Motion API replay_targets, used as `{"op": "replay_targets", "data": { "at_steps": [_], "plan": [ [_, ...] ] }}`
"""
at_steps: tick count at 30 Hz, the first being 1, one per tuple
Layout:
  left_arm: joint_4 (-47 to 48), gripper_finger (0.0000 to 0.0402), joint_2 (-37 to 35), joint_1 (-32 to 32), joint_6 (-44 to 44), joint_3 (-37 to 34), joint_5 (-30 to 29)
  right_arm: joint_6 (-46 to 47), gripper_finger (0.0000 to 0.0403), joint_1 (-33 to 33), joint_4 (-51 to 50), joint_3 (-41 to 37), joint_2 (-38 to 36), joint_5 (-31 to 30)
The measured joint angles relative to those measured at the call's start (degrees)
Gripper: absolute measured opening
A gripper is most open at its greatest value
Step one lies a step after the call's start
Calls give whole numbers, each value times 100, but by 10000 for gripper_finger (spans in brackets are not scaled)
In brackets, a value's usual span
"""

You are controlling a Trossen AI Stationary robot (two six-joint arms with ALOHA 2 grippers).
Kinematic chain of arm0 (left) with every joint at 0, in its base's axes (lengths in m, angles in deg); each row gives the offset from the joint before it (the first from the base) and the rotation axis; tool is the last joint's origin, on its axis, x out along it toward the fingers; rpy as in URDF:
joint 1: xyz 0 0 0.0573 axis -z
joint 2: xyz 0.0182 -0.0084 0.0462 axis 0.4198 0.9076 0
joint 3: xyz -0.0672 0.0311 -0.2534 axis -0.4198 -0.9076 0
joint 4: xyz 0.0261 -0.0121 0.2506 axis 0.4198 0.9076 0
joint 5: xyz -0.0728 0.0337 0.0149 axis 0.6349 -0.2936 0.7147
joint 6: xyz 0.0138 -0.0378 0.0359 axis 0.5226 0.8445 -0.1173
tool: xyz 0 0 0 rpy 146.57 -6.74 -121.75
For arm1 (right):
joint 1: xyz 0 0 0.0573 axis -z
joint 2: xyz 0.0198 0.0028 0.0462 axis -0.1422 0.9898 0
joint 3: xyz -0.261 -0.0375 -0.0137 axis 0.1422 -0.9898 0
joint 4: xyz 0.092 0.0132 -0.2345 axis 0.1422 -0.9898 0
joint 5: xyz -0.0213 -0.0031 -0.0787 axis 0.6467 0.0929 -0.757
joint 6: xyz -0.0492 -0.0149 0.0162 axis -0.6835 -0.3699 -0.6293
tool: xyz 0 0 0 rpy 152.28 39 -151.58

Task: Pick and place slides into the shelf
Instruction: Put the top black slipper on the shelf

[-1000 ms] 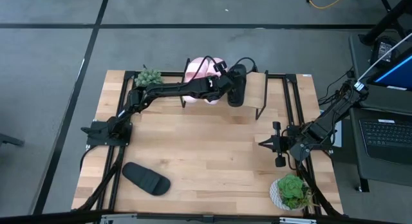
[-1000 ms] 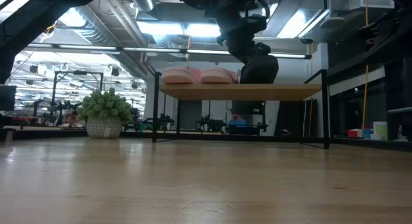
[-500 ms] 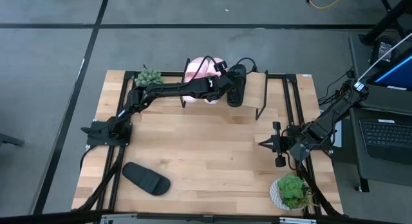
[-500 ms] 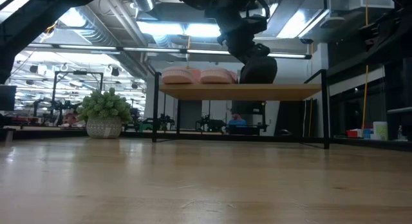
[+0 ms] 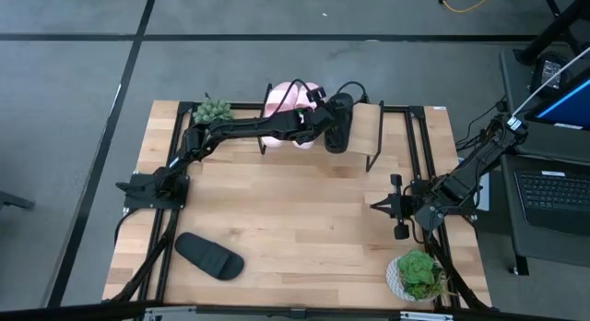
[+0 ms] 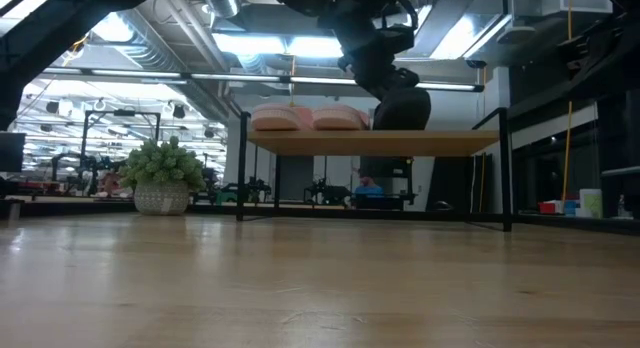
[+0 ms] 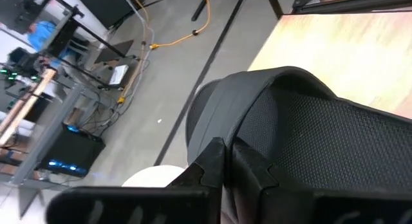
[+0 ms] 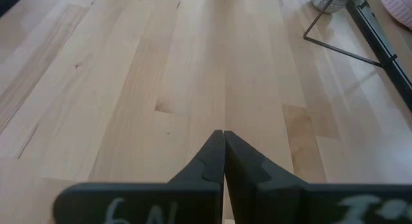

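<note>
**Slides: three at the shelf, one on the table**

Slides of two colours show. Two pale pink slides (image 6: 308,118) lie side by side on the shelf (image 6: 440,143), at the far edge of the table (image 5: 304,219). A black slide (image 6: 402,109) stands on the same plank just beside the pink pair, on their right in the low view. A second black slide (image 5: 210,255) lies flat on the table near its front left corner, well apart from the shelf.

From above, the left arm reaches across the table's far side to the shelf, and its left pincer (image 5: 330,124) sits at the black slide there. The left wrist view shows the two dark fingers (image 7: 212,166) pressed close together against the slide's mesh strap, with only a thin slit between them; I cannot tell whether they grip it or have let go.

The right arm waits at the right side of the table, its right pincer (image 8: 223,153) closed on nothing, fingers meeting over bare wood.

A potted green plant (image 5: 417,273) stands at the front right corner, and a smaller green plant (image 5: 213,110) at the far left, beside the shelf.
</note>
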Motion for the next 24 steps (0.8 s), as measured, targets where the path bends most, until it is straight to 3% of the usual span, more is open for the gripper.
{"op": "replay_targets", "data": {
  "at_steps": [24],
  "plan": [
    [285, 98, 0, -9, 296, 0, -31, 116, 10, -2, 2, 0, 0, 0]
  ]
}}
